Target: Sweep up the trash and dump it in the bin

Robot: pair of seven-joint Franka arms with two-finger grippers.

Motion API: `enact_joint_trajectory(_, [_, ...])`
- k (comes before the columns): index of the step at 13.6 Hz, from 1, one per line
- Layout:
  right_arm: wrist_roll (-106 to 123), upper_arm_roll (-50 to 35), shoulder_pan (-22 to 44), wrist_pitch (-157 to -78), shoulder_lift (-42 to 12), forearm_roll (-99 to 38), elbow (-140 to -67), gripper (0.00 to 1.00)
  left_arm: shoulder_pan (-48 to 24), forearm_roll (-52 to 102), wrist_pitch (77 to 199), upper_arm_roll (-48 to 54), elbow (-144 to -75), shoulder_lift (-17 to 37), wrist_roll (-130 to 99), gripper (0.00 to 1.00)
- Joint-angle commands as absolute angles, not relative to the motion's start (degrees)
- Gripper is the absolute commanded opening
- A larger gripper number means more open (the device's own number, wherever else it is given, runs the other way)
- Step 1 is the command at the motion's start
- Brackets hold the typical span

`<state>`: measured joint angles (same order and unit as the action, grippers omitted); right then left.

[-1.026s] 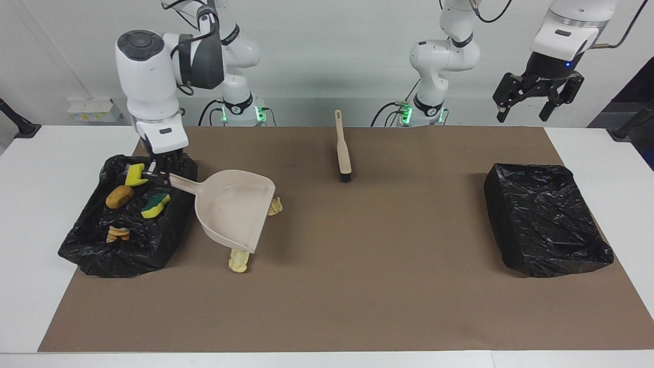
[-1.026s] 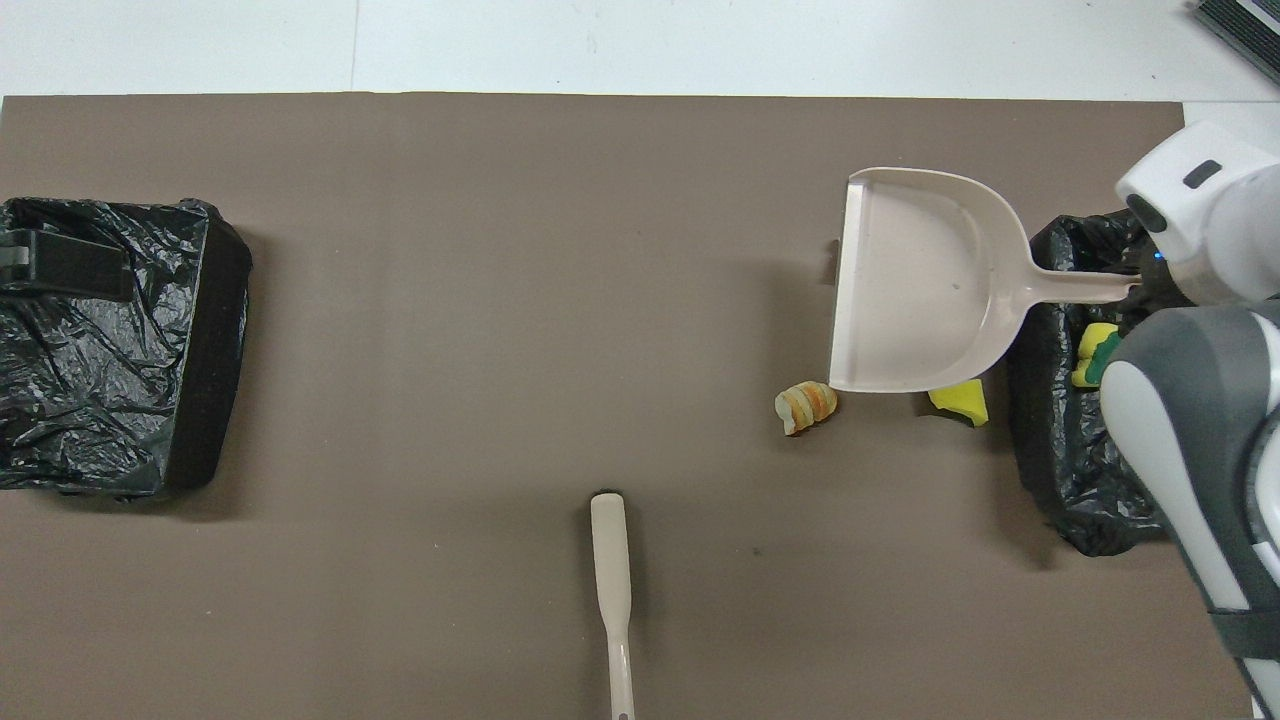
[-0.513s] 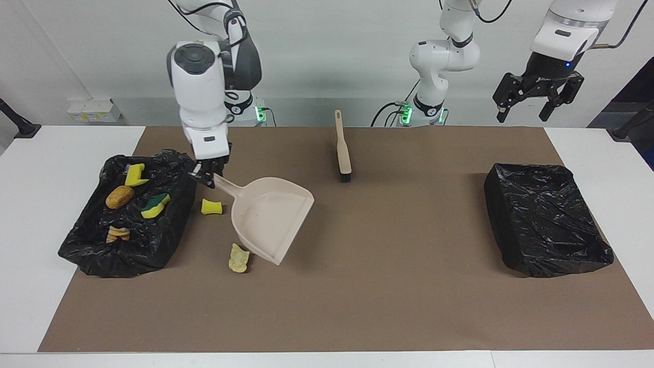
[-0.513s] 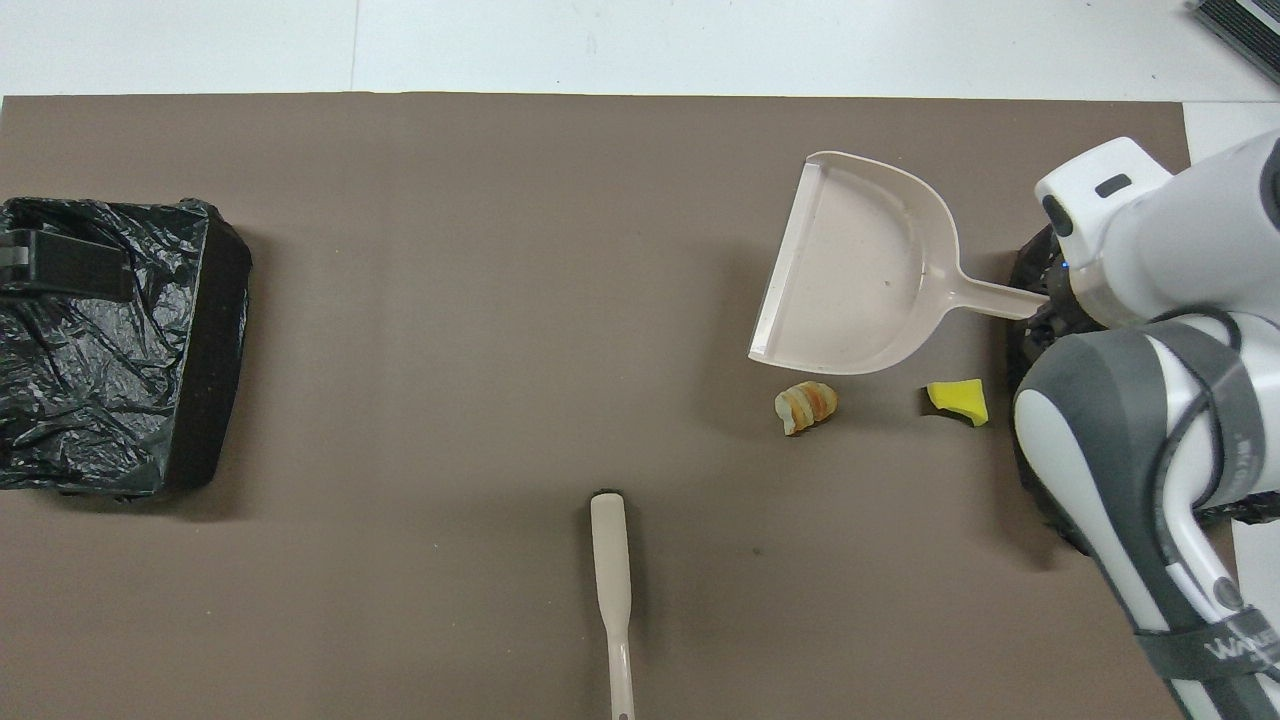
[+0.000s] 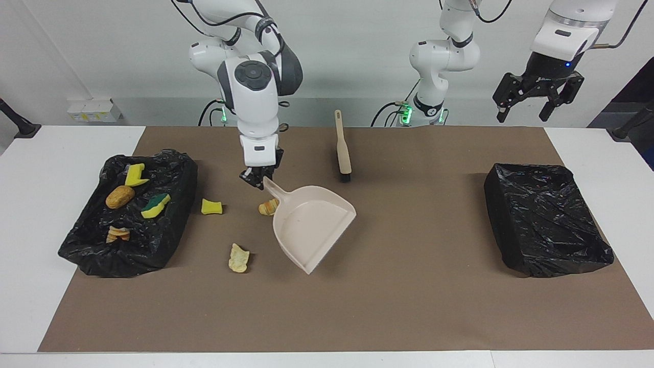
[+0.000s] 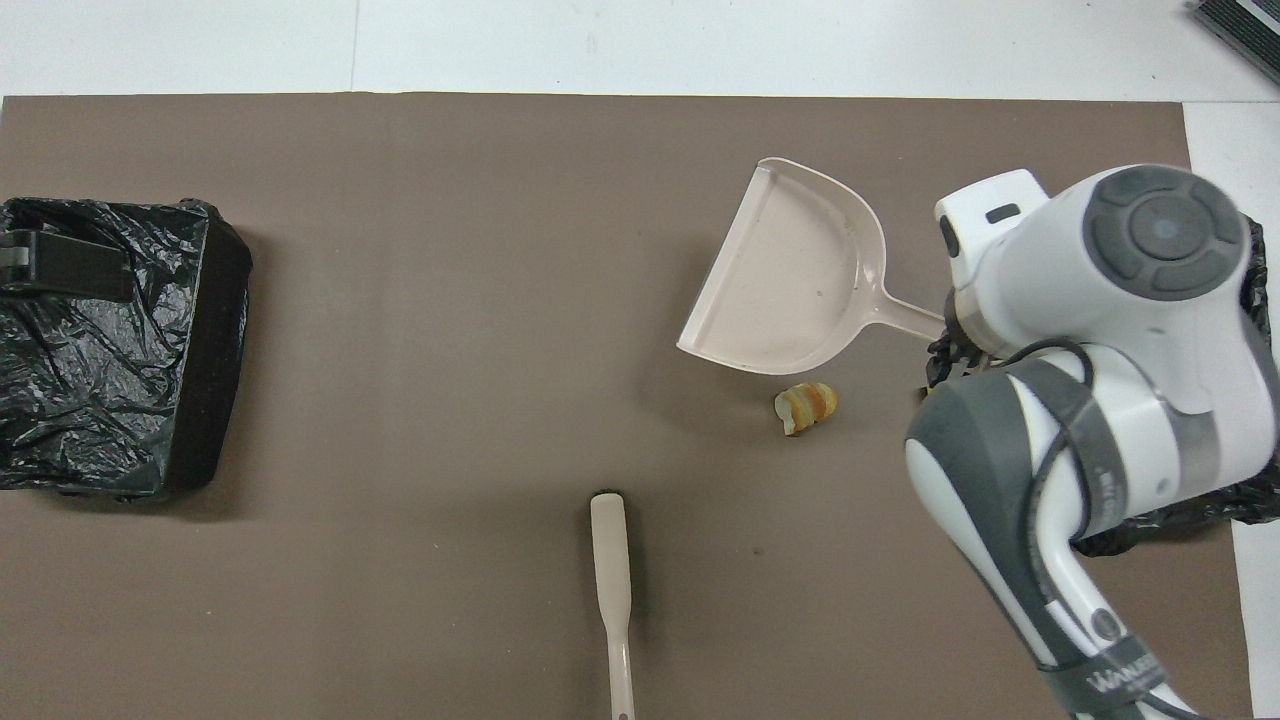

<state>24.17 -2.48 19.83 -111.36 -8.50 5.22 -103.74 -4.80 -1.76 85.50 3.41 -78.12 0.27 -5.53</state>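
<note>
Right now the right gripper (image 5: 258, 180) is clamped on the handle of the beige plastic dustpan (image 5: 314, 225), pan w/ nothing in it, over the brown mat (image 5: 409, 286) on the desk. Four trash pieces sit in the black-bagged bin (image 5: 127, 245) at the right arm's end; three lie on the mat beside it: yellow sponge chunk (image 5: 211, 206), golden-brown lump (image 5: 267, 207), pale lump (image 5: 238, 258). Left gripper (image 5: 536, 97) waits, jaws wide open, holding nothing, above the other black-lined bin (image 5: 546, 225)

A matt brown mat (image 5: 409, 306) covered the smooth white table (image 5: 30, 214). Two bins were lined with crinkled, glossy black plastic film (image 5: 546, 220) (image 5: 168, 174). The beige dustpan (image 5: 314, 225) and brush (image 5: 343, 148) looked like smooth matt plastic. Yellow trash pieces (image 5: 211, 206) looked spongy and porous. The arms' shells (image 5: 254, 97) were glossy white plastic.
</note>
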Motion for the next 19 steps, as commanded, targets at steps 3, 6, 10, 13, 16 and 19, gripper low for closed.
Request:
enact_joint_trajectory(3, [8.7,-2.3,24.4,-113.9,-11.0,2.1,-103.0,0.0,-4.3,-1.1,84.6,3.5,-78.3,-0.4,-5.9,1.0])
enact_joint_trajectory(6, [-6.6,-2.3,26.9,-114.9,-11.9,-1.7,-102.3,0.0,-4.3,-1.1,84.6,3.5,-78.3,-0.4,-5.9,1.0])
enact_joint_trajectory(10, [-28.0,-2.4,32.8,-115.9,-16.3,-1.8,-97.9,0.0,-4.3,-1.1,84.6,3.5,-78.3,-0.4,-5.9,1.0])
enact_joint_trajectory(13, [-40.5,-2.4,35.9,-117.5,-23.2,-1.8,-92.3,0.0,-4.4,-1.1,84.6,3.5,-78.3,-0.4,-6.1,1.0])
enact_joint_trajectory(16, [-43.9,-2.4,36.0,-120.0,-26.6,-1.8,-90.5,0.0,-5.0,-1.1,84.2,3.6,-78.7,-0.6,-6.4,1.0])
enact_joint_trajectory(19, [-43.6,-2.3,35.8,-121.6,-26.6,-1.3,-92.0,1.0,-4.8,-1.1,84.4,3.6,-78.7,-0.7,-6.5,1.0])
